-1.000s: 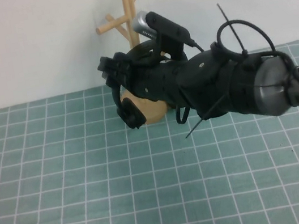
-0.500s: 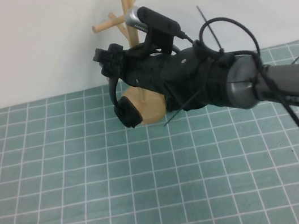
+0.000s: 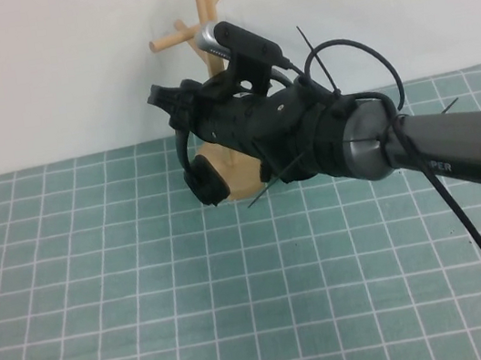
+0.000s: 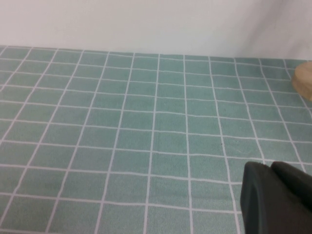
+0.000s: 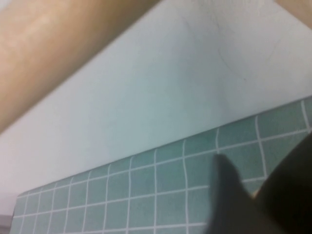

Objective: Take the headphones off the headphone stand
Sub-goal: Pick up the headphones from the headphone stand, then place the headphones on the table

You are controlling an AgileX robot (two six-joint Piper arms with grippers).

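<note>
The light wooden headphone stand [image 3: 207, 19] stands at the back of the mat, its round base [image 3: 238, 173] partly behind my right arm. The black headphones hang in front of it: a thin headband [image 3: 180, 142] runs down to one padded ear cup [image 3: 205, 184]; the other cup is hidden. My right gripper [image 3: 175, 100] is at the top of the headband, beside the pole, shut on it. In the right wrist view a blurred wooden peg [image 5: 63, 44] fills the corner and the gripper [image 5: 248, 191] shows dark. My left gripper [image 4: 269, 168] is shut and empty above the mat.
A green cutting mat [image 3: 151, 306] with a white grid covers the table, and a white wall [image 3: 37, 66] rises behind it. The right arm's cables [image 3: 471, 234] and zip ties hang over the mat. The stand's base edge [image 4: 304, 78] shows in the left wrist view.
My right arm has reached further left and turned. The gripper moved a little left and up, and the ear cup shifted slightly left with it.
</note>
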